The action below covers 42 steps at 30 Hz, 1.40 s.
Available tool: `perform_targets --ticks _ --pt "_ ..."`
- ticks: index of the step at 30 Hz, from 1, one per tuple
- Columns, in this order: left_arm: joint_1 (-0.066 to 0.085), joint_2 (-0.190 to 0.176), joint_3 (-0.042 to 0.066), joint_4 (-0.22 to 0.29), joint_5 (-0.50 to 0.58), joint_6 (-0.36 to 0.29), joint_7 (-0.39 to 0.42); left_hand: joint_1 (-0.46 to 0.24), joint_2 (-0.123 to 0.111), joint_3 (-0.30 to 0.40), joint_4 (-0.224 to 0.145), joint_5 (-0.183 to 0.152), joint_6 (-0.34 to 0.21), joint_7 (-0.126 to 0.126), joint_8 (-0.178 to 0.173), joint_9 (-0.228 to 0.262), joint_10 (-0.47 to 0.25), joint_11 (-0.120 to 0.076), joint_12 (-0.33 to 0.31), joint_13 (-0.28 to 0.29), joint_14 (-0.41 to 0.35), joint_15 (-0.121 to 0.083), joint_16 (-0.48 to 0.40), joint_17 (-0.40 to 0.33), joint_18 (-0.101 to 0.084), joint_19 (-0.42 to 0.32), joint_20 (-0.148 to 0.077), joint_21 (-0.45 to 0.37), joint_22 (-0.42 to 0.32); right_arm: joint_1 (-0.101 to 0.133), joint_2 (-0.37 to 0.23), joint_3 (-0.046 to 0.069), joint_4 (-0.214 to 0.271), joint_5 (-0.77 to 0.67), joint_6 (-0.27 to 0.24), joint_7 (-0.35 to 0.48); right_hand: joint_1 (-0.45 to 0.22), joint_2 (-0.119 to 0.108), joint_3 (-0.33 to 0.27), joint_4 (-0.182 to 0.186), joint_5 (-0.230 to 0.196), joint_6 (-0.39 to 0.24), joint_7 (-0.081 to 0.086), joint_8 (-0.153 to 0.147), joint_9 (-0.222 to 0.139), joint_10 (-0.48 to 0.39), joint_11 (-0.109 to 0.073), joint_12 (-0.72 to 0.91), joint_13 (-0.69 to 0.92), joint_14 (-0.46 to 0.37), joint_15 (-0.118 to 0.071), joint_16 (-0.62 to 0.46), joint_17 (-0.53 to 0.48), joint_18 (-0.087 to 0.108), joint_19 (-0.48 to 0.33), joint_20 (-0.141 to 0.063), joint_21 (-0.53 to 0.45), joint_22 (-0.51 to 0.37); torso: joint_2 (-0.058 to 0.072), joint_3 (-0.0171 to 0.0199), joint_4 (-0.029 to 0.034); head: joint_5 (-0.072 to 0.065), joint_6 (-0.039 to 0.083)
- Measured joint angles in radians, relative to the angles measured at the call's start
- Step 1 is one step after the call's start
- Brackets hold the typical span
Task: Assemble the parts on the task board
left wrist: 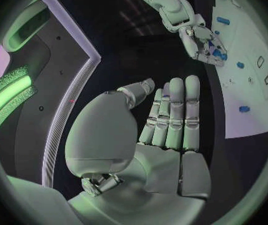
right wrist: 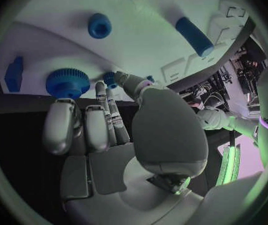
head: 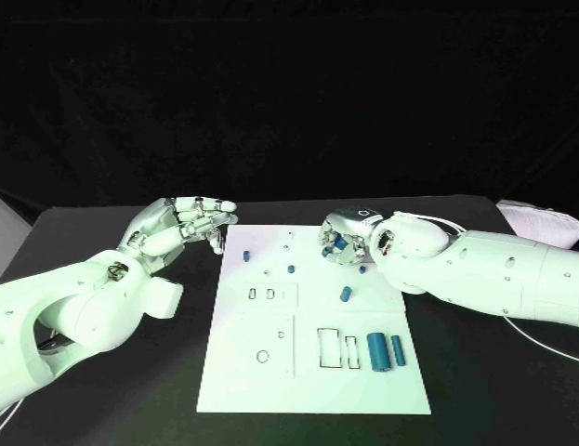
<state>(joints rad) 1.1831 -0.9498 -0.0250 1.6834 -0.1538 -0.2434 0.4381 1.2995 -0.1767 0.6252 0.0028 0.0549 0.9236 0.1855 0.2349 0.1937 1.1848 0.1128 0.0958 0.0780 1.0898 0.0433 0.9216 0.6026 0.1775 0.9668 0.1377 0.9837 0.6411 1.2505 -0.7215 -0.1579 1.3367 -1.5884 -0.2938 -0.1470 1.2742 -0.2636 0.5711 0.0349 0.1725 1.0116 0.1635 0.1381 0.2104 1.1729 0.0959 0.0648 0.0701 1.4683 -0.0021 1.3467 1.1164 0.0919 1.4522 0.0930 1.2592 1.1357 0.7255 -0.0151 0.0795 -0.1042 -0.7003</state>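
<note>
Head view: the white rectangular task board lies mid-table with small blue parts on it, two blue cylinders lying side by side near its right edge. The left hand hovers just off the board's far-left corner, released, fingers together and holding nothing. The right hand sits over the far right of the board.

Left wrist view: the left hand is flat and empty.

Right wrist view: the right hand pinches a small blue peg at the fingertips, beside a blue toothed gear.
</note>
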Motion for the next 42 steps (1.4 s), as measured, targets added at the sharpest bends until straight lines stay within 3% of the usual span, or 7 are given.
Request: perform_targets --ticks 7,11,12,15,21,31,42 --pt "0.0 0.0 0.0 -0.001 0.0 0.001 -0.001 0.0 0.0 0.0 0.0 0.0 0.0 0.0 0.0 0.0 -0.004 0.004 -0.004 0.0 0.0 0.0 0.0 0.001 0.0 0.0 0.0 0.0 0.002 0.0 0.001 0.001 0.0 -0.003 0.001 -0.002 0.01 0.01 0.01 0.01 0.0 0.031 -0.002 0.02 0.014 0.022 -0.004 0.0 0.004 0.0 0.0 0.011 0.005 0.0 0.0 0.0 0.018 0.023 0.005 0.0 0.0012 -0.001 0.002" --pt "0.0 -0.001 0.0 -0.001 0.0 0.002 -0.002 0.0 0.0 0.0 0.0 0.0 0.0 0.0 0.0 0.0 -0.004 0.004 -0.004 0.0 0.0 0.0 0.0 0.001 0.0 0.0 0.0 0.0 0.002 0.0 0.002 0.001 0.003 -0.004 -0.001 -0.002 0.018 0.022 0.018 0.017 0.0 0.054 -0.014 0.036 0.027 0.049 -0.013 0.007 0.01 0.0 0.0 0.017 0.009 -0.001 0.004 0.003 0.044 0.058 0.008 -0.0001 0.0019 -0.002 0.005" --pt "0.0 -0.001 0.0 -0.001 0.0 0.002 -0.003 0.0 0.0 0.0 0.0 0.0 0.0 0.0 0.0 0.0 -0.004 0.004 -0.004 0.0 0.0 0.0 0.0 0.001 0.0 0.0 0.0 0.0 0.002 0.0 0.002 0.001 0.003 -0.004 -0.002 -0.002 0.023 0.029 0.023 0.015 -0.001 0.059 -0.019 0.04 0.031 0.057 -0.017 0.007 0.011 0.0 0.0 0.017 0.01 -0.014 0.008 0.0 0.051 0.067 0.009 -0.0001 0.002 -0.002 0.005" --pt "0.0 -0.001 0.0 -0.001 0.0 0.003 -0.003 0.0 0.0 0.0 0.0 0.0 -0.004 0.004 0.0 0.0 -0.004 0.004 -0.004 0.0 0.0 0.0 0.0 0.001 0.0 0.0 0.0 0.0 0.002 0.001 0.002 0.002 0.004 -0.005 -0.005 -0.002 0.032 0.039 0.038 0.009 -0.005 0.075 -0.026 0.054 0.042 0.08 -0.024 0.007 0.012 -0.004 -0.008 0.023 0.011 -0.016 0.01 -0.002 0.071 0.094 0.011 0.0002 0.0026 -0.004 0.006" --pt "0.0 -0.002 0.0 -0.001 0.0 0.004 -0.005 -0.004 0.004 0.002 0.002 0.0 -0.004 0.004 0.0 0.0 -0.004 0.004 -0.004 0.0 0.0 0.0 0.0 0.001 0.0 0.0 0.0 0.006 0.004 0.0 0.001 0.002 0.009 -0.007 -0.022 -0.004 0.038 0.058 0.057 -0.005 -0.02 0.096 -0.038 0.083 0.066 0.094 -0.018 0.012 0.026 -0.004 -0.015 0.035 0.022 -0.016 0.014 -0.007 0.097 0.133 0.014 0.0005 0.0032 -0.005 0.007" --pt "0.0 -0.002 0.0 -0.004 0.0 0.006 -0.009 -0.004 0.004 0.006 0.0 0.0 -0.004 0.004 0.0 0.001 -0.004 0.004 -0.004 0.0 0.0 0.0 0.0 0.002 0.0 0.0 0.0 0.006 0.004 -0.003 -0.007 0.002 0.038 -0.01 -0.098 -0.023 0.033 0.063 0.062 -0.01 -0.016 0.096 -0.039 0.098 0.066 0.098 -0.017 0.011 0.033 0.0 -0.018 0.042 0.034 -0.016 0.014 -0.014 0.106 0.148 0.018 0.0012 0.0049 -0.005 0.014" --pt "0.0 -0.002 0.0 -0.01 -0.001 0.008 -0.014 -0.004 0.004 0.006 0.0 0.0 -0.004 0.004 0.0 0.001 -0.004 0.004 -0.004 0.0 0.0 0.0 0.0 0.002 0.0 0.0 0.0 0.011 0.007 0.013 0.016 0.014 0.051 -0.027 -0.181 -0.067 0.031 0.064 0.065 -0.013 -0.015 0.094 -0.04 0.099 0.066 0.098 -0.017 0.009 0.032 0.0 -0.018 0.042 0.035 -0.016 0.014 -0.014 0.106 0.148 0.022 -0.0001 0.0077 -0.005 0.022"
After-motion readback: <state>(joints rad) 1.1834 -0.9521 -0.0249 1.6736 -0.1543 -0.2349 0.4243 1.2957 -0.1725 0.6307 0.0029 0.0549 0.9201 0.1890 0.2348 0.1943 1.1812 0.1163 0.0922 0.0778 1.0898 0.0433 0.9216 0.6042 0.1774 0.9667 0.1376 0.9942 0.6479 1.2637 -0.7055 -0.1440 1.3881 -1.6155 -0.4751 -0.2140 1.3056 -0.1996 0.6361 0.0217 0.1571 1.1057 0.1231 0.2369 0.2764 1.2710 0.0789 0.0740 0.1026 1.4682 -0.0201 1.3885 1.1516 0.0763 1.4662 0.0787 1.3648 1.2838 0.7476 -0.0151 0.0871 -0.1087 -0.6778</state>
